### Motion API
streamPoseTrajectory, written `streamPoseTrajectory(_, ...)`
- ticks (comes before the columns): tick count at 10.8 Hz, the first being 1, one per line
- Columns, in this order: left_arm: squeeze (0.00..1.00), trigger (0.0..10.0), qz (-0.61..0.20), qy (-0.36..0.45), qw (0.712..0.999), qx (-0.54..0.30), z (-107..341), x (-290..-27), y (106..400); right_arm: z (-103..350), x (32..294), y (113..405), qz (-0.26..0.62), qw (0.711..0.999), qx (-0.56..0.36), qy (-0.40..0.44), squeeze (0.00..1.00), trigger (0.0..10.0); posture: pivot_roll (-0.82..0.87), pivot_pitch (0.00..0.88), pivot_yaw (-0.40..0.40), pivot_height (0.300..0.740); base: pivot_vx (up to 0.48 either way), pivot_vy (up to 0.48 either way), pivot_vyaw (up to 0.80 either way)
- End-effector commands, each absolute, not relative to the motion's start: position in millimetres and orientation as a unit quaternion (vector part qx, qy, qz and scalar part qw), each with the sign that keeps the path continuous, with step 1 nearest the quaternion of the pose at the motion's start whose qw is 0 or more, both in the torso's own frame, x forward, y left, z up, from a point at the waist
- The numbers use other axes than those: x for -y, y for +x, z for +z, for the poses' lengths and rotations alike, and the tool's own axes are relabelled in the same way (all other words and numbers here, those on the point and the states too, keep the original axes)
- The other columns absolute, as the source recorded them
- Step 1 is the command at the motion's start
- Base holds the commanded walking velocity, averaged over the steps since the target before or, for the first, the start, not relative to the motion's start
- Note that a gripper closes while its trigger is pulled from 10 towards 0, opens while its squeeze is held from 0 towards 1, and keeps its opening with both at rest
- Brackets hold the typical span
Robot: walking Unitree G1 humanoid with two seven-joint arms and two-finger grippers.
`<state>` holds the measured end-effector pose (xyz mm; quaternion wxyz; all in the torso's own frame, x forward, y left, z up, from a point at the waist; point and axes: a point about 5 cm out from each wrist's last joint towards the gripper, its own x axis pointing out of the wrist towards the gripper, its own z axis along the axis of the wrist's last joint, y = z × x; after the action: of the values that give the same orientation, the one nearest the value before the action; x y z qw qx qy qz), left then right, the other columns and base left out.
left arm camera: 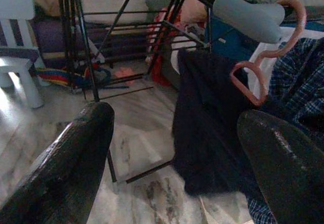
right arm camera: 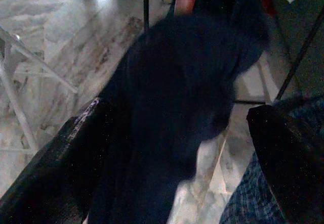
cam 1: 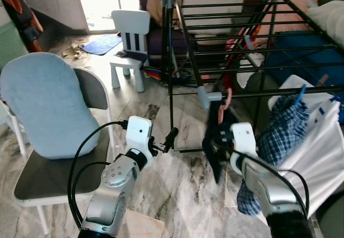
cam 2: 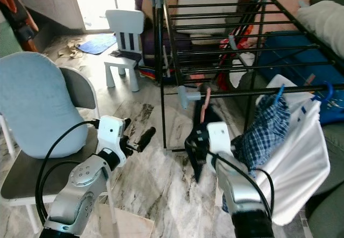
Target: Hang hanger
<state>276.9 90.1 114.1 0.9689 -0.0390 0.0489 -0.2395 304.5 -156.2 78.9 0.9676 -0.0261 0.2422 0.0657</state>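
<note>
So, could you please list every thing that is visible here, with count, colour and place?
Black metal drying rack: one, ahead.
Pink plastic hanger: one, hooked on the rack's front bar, carrying a dark navy garment.
Blue checked shirt: one, on the front bar, right of the navy garment.
White cloth: one, far right on the rack.
Small white plastic chair: one, behind, left of the rack.
Grey chair with light blue cushion: one, far left.
Blue mat: one, by the doorway.
Left pincer: open, low, left of the navy garment.
Right pincer: open, around the navy garment.
</note>
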Motion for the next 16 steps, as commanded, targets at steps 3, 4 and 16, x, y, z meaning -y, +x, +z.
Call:
streamPoseTrajectory(3, 0.00, 10.0, -0.234, -0.046, 0.969, -0.056, 114, -90, 277, 88, 147, 309, 0.086, 0.972, -0.217, -0.029, 0.00, 10.0, -0.11, 0.000, 0.009, 0.740, 0.000, 0.000, 0.00)
streamPoseTrajectory(4, 0.00, 10.0, -0.232, -0.052, 0.969, -0.061, 114, -90, 276, 82, 148, 308, 0.087, 0.969, -0.228, -0.030, 0.00, 10.0, -0.11, 0.000, 0.008, 0.740, 0.000, 0.000, 0.00)
streamPoseTrajectory(16, 0.00, 10.0, -0.242, -0.071, 0.962, -0.106, 108, -85, 275, 56, 185, 304, 0.036, 0.957, -0.281, -0.067, 0.00, 1.3, -0.11, 0.000, 0.012, 0.740, 0.000, 0.000, 0.00)
